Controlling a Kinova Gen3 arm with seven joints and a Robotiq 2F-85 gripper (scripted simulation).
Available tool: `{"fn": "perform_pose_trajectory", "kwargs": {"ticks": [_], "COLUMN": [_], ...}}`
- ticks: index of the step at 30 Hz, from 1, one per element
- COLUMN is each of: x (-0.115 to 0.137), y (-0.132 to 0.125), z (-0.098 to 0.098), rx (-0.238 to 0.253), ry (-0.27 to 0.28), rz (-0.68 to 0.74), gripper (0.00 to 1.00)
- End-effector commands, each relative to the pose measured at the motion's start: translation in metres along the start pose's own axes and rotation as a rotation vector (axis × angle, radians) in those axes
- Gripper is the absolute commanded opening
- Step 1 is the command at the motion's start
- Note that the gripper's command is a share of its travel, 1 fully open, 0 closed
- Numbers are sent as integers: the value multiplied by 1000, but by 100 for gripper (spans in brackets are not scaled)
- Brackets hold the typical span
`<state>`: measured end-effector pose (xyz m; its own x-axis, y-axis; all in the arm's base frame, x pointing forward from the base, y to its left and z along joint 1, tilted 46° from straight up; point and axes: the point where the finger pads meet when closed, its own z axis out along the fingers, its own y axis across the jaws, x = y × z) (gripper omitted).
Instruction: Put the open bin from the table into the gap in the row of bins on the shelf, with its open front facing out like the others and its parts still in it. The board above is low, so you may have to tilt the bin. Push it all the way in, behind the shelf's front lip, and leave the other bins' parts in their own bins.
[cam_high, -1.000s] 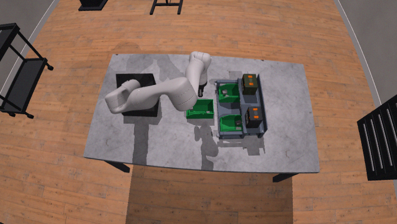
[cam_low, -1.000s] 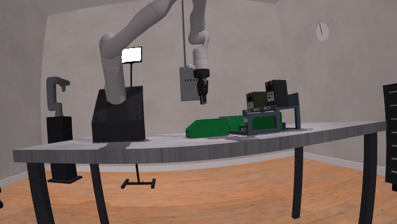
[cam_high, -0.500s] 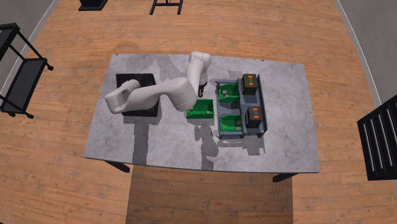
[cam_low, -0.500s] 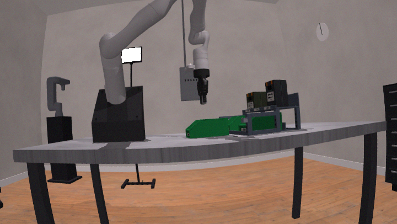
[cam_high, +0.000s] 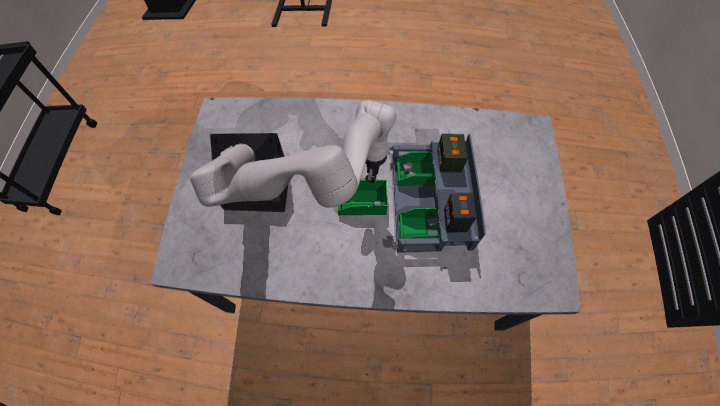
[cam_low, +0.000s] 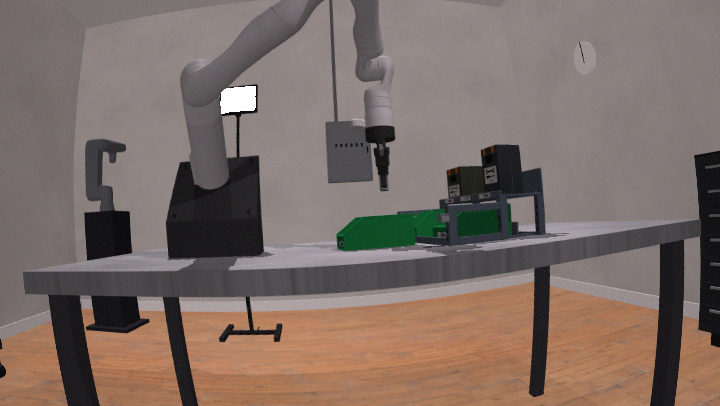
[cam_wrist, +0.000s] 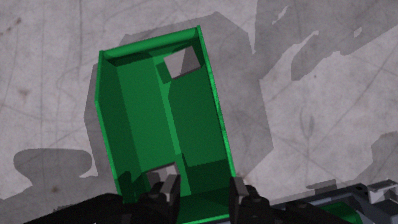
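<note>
The loose green bin (cam_high: 370, 192) (cam_low: 380, 233) (cam_wrist: 145, 110) stands upright on the table, its low open front towards the arm's base and its back near the shelf. Two grey parts lie in it, one (cam_wrist: 182, 62) by the front lip and one (cam_wrist: 161, 172) further back, partly hidden by a finger. The grey shelf (cam_high: 456, 179) (cam_low: 452, 226) holds a green bin (cam_high: 423, 171) and another green bin (cam_high: 414, 220) with a gap (cam_high: 415, 197) between them. My gripper (cam_high: 371, 179) (cam_low: 384, 189) (cam_wrist: 204, 191) is partly open and empty, above the loose bin's rear half, its fingers pointing down. The bin looks slightly turned in the wrist view.
On the shelf's upper board stand an olive box (cam_high: 452, 156) (cam_low: 463, 181) and a dark box (cam_high: 461, 216) (cam_low: 505, 168). The board is low over the bins' rear part. The arm's black base (cam_high: 247, 146) (cam_low: 214, 234) stands at the table's other end.
</note>
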<state>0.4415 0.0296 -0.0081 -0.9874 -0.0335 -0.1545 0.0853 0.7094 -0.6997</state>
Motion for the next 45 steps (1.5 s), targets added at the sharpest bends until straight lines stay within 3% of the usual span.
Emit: {"fn": "perform_pose_trajectory", "kwargs": {"ticks": [1, 6, 18, 23, 35, 40, 45], "x": [0, -52, -52, -69, -69, -60, -60], "y": [0, -15, -15, -20, -20, -18, -18], "z": [-1, 10, 10, 14, 14, 12, 12], "rx": [-1, -1, -1, -2, -2, -2, -2], "ry": [-1, -1, -1, -2, -2, -1, -1], "rz": [0, 260, 260, 520, 520, 780, 780], "gripper": [39, 39, 39, 39, 39, 39, 39]}}
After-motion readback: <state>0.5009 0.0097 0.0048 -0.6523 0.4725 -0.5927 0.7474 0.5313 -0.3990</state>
